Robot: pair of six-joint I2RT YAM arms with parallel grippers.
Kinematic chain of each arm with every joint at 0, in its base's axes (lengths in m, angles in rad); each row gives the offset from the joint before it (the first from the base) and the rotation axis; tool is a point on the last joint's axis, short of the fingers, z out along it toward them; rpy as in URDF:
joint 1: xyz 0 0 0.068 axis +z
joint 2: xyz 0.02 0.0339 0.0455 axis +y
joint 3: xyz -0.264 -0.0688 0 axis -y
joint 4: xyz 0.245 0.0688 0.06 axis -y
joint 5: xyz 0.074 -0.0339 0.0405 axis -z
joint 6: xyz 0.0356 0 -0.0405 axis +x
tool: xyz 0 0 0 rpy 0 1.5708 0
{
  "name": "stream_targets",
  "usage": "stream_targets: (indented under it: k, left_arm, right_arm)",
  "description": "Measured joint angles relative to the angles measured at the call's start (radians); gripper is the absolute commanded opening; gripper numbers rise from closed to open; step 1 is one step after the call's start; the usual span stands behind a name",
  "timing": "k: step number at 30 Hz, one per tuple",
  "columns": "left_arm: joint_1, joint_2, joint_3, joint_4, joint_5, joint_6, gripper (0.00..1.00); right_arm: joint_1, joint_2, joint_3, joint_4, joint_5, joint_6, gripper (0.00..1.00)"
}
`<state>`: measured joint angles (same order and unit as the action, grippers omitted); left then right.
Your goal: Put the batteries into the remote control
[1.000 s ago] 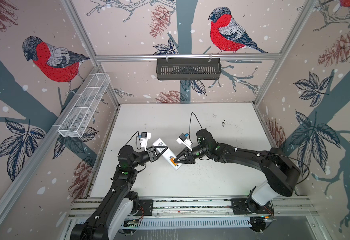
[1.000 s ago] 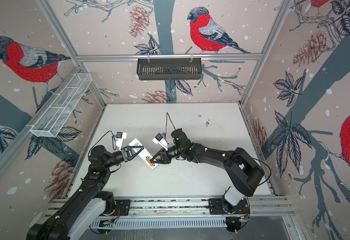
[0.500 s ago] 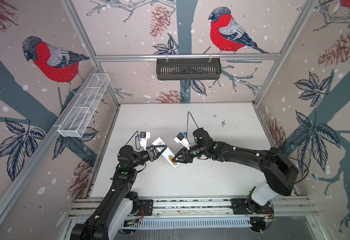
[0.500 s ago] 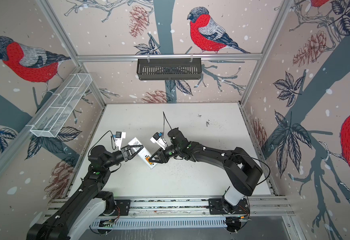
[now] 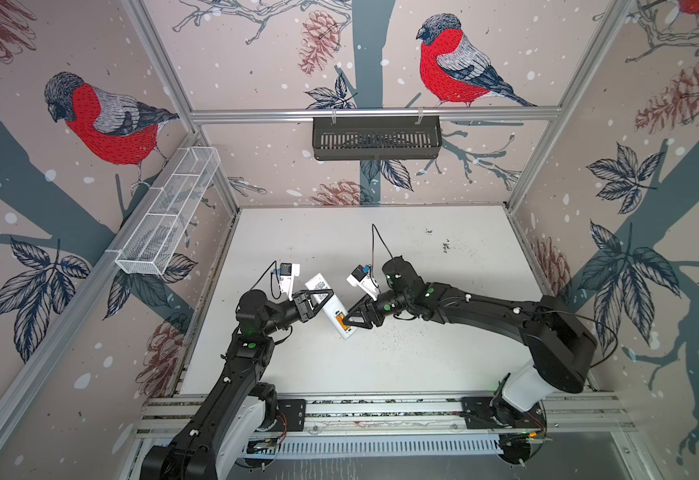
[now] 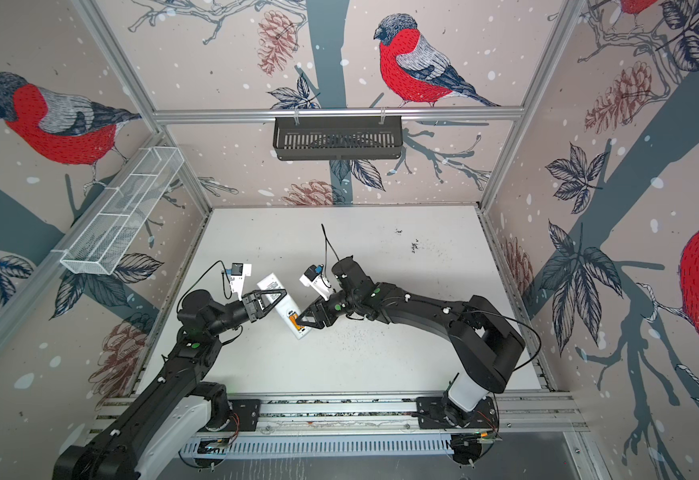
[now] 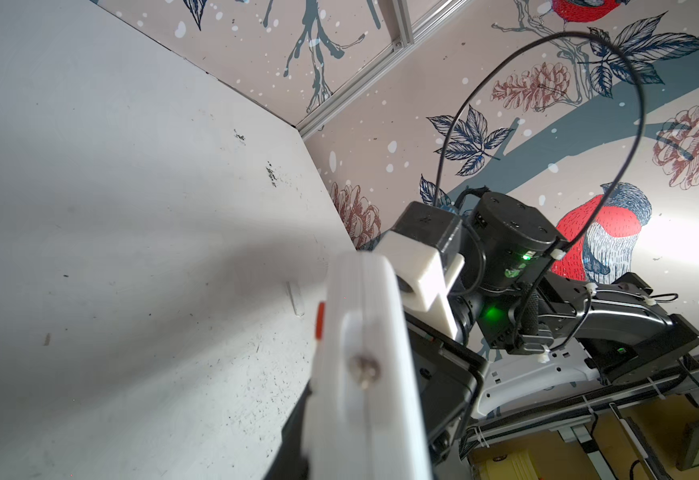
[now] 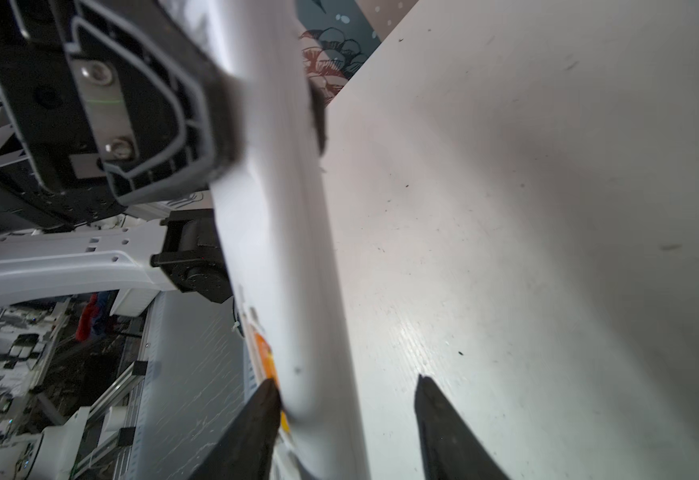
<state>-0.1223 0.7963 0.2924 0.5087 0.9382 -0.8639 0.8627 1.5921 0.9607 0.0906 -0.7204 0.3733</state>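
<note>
1. Over the middle of the tabletop [image 5: 422, 353], in both top views: left gripper [image 5: 326, 296] pinched across the upper half of the remote control [image 5: 333, 311]. The back faces up and the bar slants down toward the right gripper [image 5: 349, 320]. An orange battery [image 5: 340, 321] sits in the open bay near the lower end. Only one orange piece resolves; a second, cannot tell. Whether the lower end touches the tabletop, cannot tell.
2. Left wrist view: remote control [image 7: 381, 324] seen nearly end-on, blurred, a red button [image 7: 319, 320] on its edge. Judgement: light, stiff, smooth plastic, likely to swivel in a narrow pinch. The firmest hold is probably across the long edges, clear of the bay.
3. Right wrist view: right gripper spread wide. One of its fingertips [image 8: 264, 399] is against the bay side beside the battery [image 8: 265, 351], the other well apart over bare tabletop. It holds nothing. Judgement: the battery is small, hard and prone to roll. Take it round the barrel and press it in gently, since the contacts may push it back out.
</note>
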Motion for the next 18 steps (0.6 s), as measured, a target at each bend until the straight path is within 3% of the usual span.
stream_targets:
  k: [8, 18]
  left_arm:
    - [-0.005, 0.043, 0.043, -0.082, -0.064, 0.052, 0.00]
    - [-0.018, 0.098, 0.043, -0.109, -0.132, 0.084, 0.00]
  right_arm:
    - [-0.116, -0.140, -0.116, -0.059, 0.227, 0.027, 0.71]
    - [-0.290, -0.262, -0.273, -0.247, 0.656, 0.075, 0.74]
